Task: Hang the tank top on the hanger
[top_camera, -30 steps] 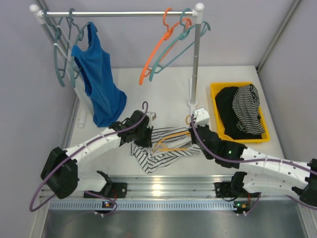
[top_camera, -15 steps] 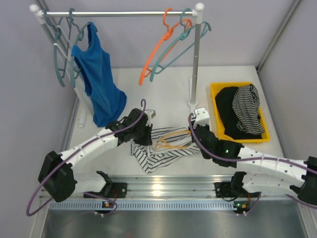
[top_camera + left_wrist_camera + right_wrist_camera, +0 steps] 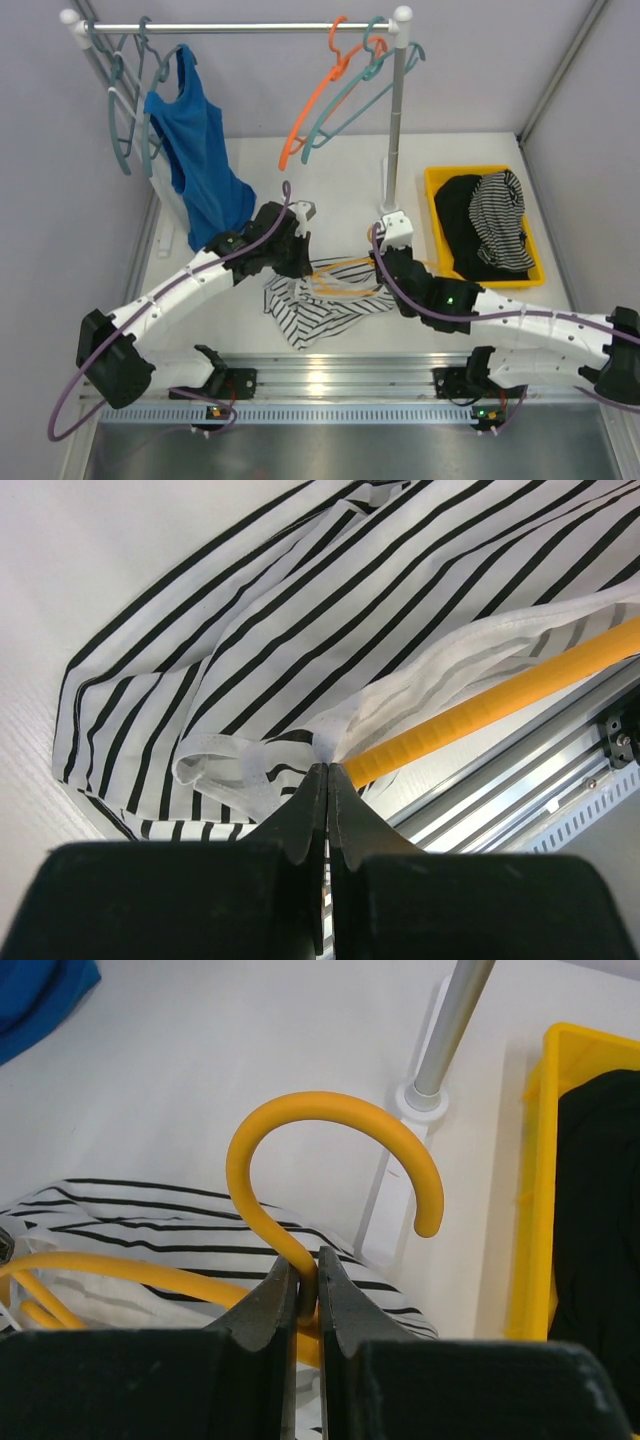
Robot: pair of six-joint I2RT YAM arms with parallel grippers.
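On a white table (image 3: 330, 170) between pale lilac walls (image 3: 50, 150), the left gripper (image 3: 326, 780) pinches an edge of the tank top (image 3: 315, 318), crumpled mid-table partly over the hanger (image 3: 330, 1107), whose hook stem the right gripper (image 3: 303, 1278) clamps, near a yellow bin (image 3: 437, 185).

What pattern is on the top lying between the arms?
The tank top is white with bold black stripes, clearest in the left wrist view.

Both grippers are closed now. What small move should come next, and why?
Probably the left gripper should draw its pinched edge of the tank top further along the arm of the hanger, while the right gripper holds the hook's neck: that arm is only partly covered.
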